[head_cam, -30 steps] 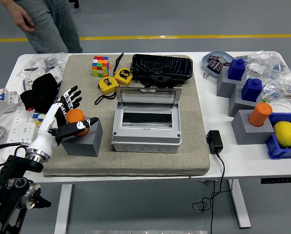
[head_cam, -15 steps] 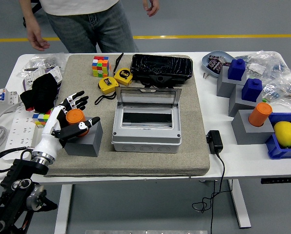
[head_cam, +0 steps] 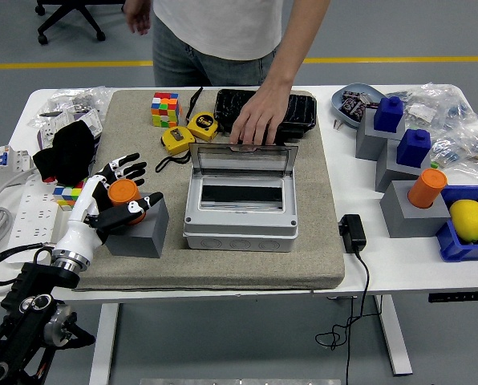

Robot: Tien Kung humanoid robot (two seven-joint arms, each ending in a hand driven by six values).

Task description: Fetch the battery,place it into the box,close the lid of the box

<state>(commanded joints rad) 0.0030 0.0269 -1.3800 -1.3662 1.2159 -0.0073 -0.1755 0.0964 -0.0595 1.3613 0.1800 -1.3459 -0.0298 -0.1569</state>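
The orange battery [head_cam: 124, 191] stands upright on a grey block [head_cam: 136, 228] at the left of the mat. My left hand [head_cam: 117, 192] is at the battery, its fingers spread behind it and its thumb in front, not closed on it. The grey box [head_cam: 239, 228] sits in the middle of the mat, its clear-windowed lid [head_cam: 243, 164] raised at the back. A person's hand [head_cam: 255, 127] rests on the lid's top edge. My right hand is out of view.
A black case [head_cam: 299, 108], two yellow tape measures [head_cam: 176, 140] and a puzzle cube [head_cam: 164, 108] lie behind the box. A black cloth [head_cam: 66, 152] and a power strip [head_cam: 22, 200] are at the left. Grey stands with blue and orange pieces [head_cam: 411, 188] are at the right.
The person has walked from the left to the middle and put a hand on the lid's top edge. My left hand has shifted slightly at the battery.
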